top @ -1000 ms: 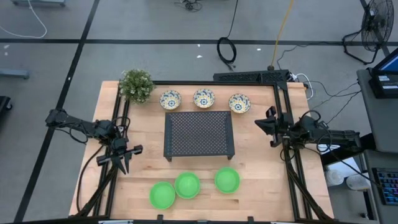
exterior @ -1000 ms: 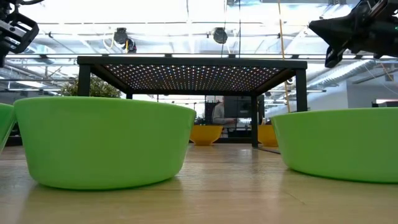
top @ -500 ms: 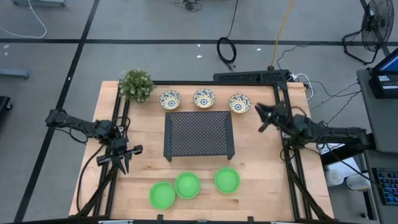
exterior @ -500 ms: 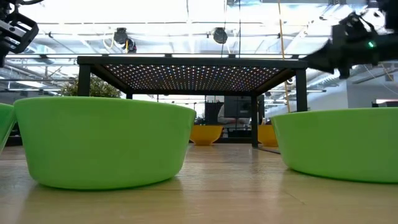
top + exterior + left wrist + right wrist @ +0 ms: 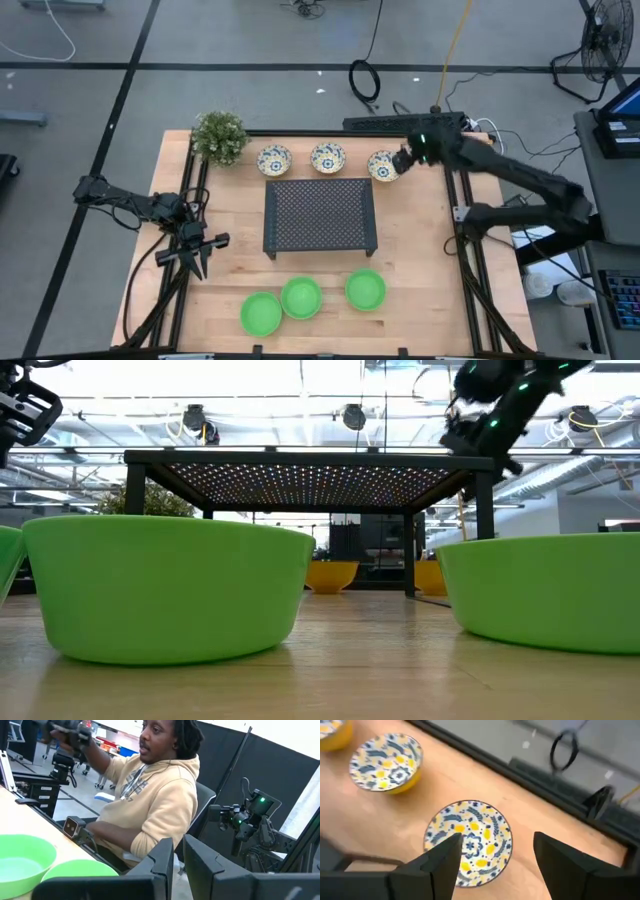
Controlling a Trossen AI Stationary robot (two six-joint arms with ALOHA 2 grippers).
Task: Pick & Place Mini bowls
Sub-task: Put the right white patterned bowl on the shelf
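Three floral mini bowls stand in a row behind the rack: left (image 5: 274, 160), middle (image 5: 328, 157), right (image 5: 384, 165). Three green mini bowls (image 5: 261, 313), (image 5: 301, 297), (image 5: 365, 289) stand near the front edge on their bases. My right gripper (image 5: 405, 160) hovers open well above the right floral bowl (image 5: 468, 842), at its right side, touching nothing. My left gripper (image 5: 195, 250) waits shut and empty over the table's left part; two of the green bowls show in its wrist view (image 5: 20, 865).
A black perforated rack (image 5: 320, 215) stands mid-table. A small potted plant (image 5: 219, 137) is at the far left corner. A black frame rail (image 5: 400, 124) runs along the far edge behind the bowls. A person in a tan hoodie (image 5: 150, 805) sits beyond the table's front edge.
My right gripper has swung from the table's right edge toward the far edge and leftward, ending over the right floral bowl. The arm has stretched out along the far right corner. The bowls have not moved.
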